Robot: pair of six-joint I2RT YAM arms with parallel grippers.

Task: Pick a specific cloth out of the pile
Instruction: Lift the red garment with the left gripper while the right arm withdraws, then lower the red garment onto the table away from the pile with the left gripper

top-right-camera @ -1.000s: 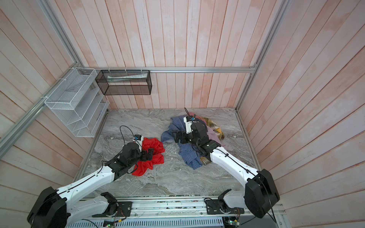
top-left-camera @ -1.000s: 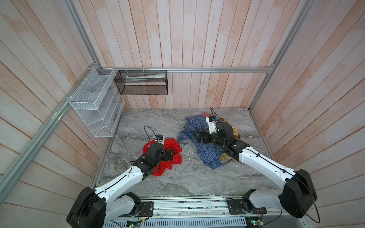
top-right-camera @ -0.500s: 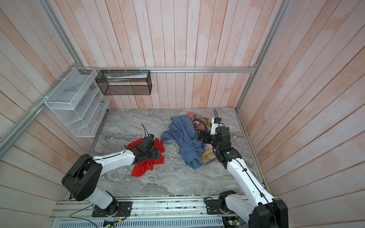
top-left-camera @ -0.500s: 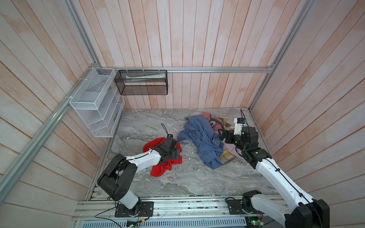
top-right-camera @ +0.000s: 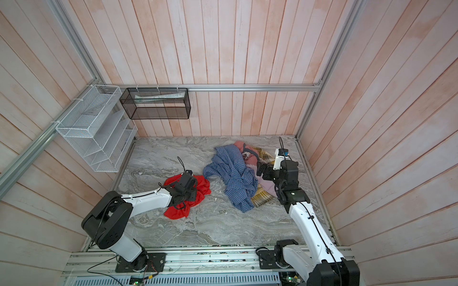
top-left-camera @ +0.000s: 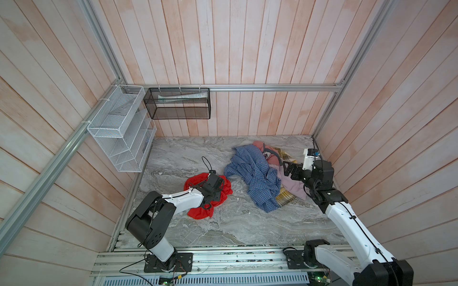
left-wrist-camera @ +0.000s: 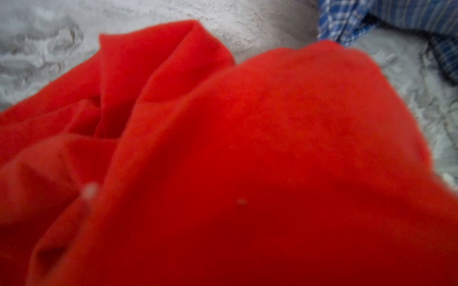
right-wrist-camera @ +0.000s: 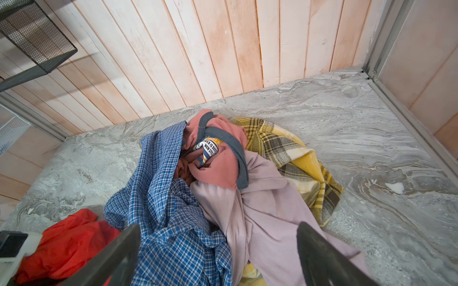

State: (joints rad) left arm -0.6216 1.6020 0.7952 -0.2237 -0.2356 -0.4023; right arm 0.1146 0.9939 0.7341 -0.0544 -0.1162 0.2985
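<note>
We're at the grab itself. The red cloth (top-left-camera: 198,213) lies crumpled on the table (top-left-camera: 178,158), just beside the pile (top-left-camera: 260,178). The left wrist view shows its far edge meeting the blue shirt (left-wrist-camera: 347,22). Our left gripper (top-left-camera: 219,184) is down in the folds, jaws clenched. That wrist view is filled with red, so we cannot tell whether a fold is actually caught between them. On the other side, our right gripper (top-left-camera: 287,169) hovers at the pile's edge with its jaws spread wide, holding nothing, and the mauve piece (right-wrist-camera: 267,210) below it.

We judge the pinch to be the step in hand. Next we need a straight lift, watching that the thin fabric comes up with us and doesn't slip out. We also have to keep clear of the shirt's near hem so nothing else drags along.
</note>
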